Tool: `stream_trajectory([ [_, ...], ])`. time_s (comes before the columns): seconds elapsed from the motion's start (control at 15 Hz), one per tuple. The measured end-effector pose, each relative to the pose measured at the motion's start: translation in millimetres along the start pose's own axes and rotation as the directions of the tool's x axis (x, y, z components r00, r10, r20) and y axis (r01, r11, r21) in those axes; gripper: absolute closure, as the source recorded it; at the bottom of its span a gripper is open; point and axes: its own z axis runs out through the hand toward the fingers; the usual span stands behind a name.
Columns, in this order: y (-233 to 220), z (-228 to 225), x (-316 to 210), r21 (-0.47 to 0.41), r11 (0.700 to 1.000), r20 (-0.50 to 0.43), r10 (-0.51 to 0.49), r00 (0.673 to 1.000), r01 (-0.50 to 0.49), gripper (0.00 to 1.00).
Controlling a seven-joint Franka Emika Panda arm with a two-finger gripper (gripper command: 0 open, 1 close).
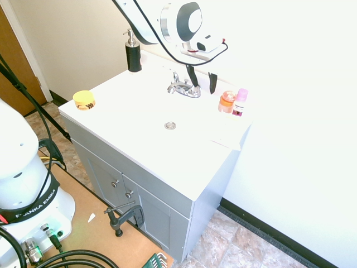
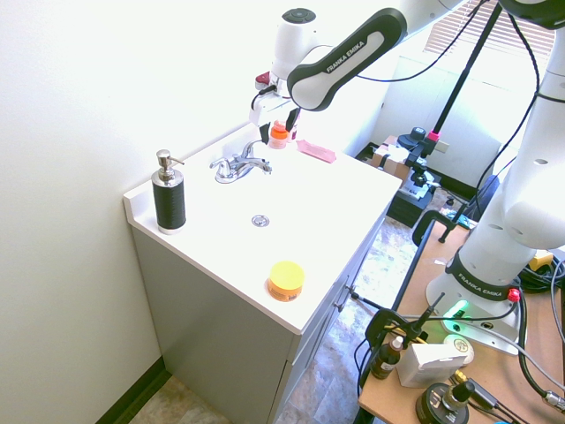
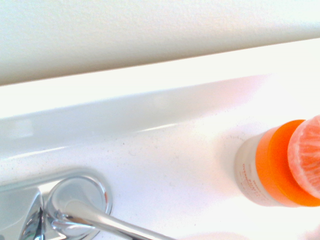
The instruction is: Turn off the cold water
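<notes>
The small chrome faucet [image 1: 184,87] [image 2: 240,165] with two lever handles stands at the back of the white sink top [image 1: 128,111]. No water stream shows from its spout. My gripper [image 1: 202,79] hangs just behind and above the faucet's handle on the orange-bottle side. It is open, its two dark fingers [image 1: 191,75] spread apart with nothing between them. One finger stands close to that handle; whether it touches I cannot tell. The wrist view shows one round handle base [image 3: 77,200] with its lever, seen from close above.
An orange bottle [image 1: 227,102] [image 2: 279,134] [image 3: 280,170] and a pink bottle [image 1: 241,102] stand beside the faucet near the wall. A black pump bottle [image 1: 133,53] [image 2: 168,199] occupies the far corner. A yellow jar [image 1: 84,100] [image 2: 286,280] sits at the front edge. The drain [image 1: 170,125] lies mid-basin.
</notes>
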Motion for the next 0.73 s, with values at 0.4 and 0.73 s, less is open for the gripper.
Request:
stream_trajectory([
  [0.4,-14,5,8,-0.004,1.000,-0.021,0.000,1.000,0.000,0.00],
  [0.73,9,-29,-2,0.031,0.999,0.140,-0.031,0.990,0.027,0.00],
])
